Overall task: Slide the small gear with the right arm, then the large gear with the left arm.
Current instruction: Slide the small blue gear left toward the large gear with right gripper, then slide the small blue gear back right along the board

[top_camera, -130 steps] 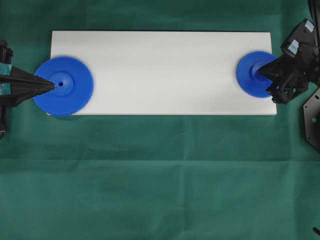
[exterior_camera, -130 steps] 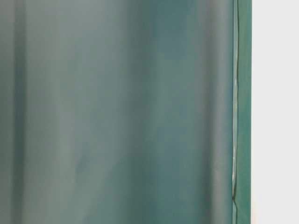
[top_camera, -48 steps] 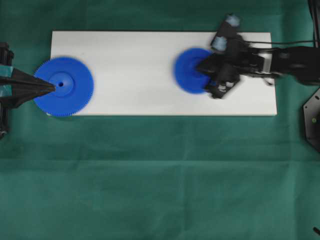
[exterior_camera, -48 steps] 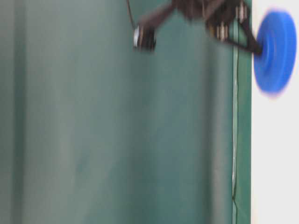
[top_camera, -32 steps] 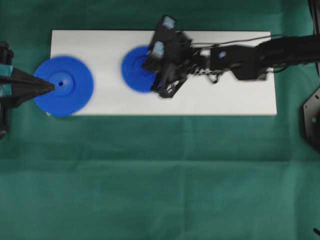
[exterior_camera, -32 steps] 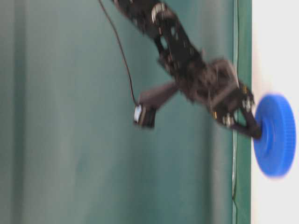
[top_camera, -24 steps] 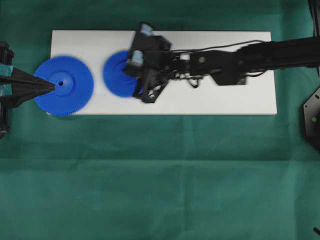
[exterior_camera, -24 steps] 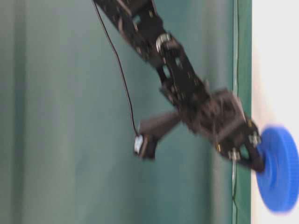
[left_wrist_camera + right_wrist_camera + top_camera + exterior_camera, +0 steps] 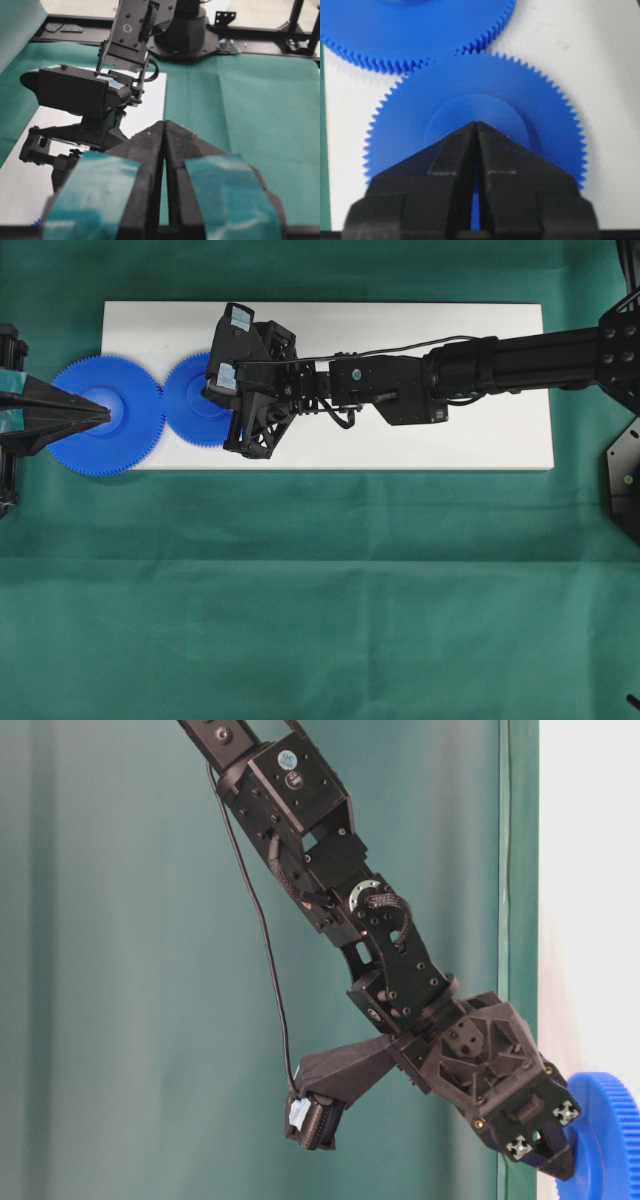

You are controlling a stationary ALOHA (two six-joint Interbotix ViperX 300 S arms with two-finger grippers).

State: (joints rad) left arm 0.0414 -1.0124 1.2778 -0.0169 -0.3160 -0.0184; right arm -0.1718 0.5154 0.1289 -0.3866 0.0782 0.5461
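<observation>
- My left gripper sits with its jaws pressed together, tip held well above the large gear at the white board's nine o'clock end; that gear has been nudged outward since half a second ago and now overhangs the board's edge onto the green cloth.
- At the large gear's three o'clock, the small gear has arrived: a second ago it was mid-board, and now the teeth of the two meet, as my right wrist camera shows with the large gear at twelve o'clock of the small gear.
- My right gripper, jaws part open with nothing clamped between them, bears its tip on the small gear's hub; the right arm is stretched across the board from three o'clock.
- In my judgement the first slide is finished or all but finished. The left arm's turn with the large gear is next, and my right arm lies across its likely path.
</observation>
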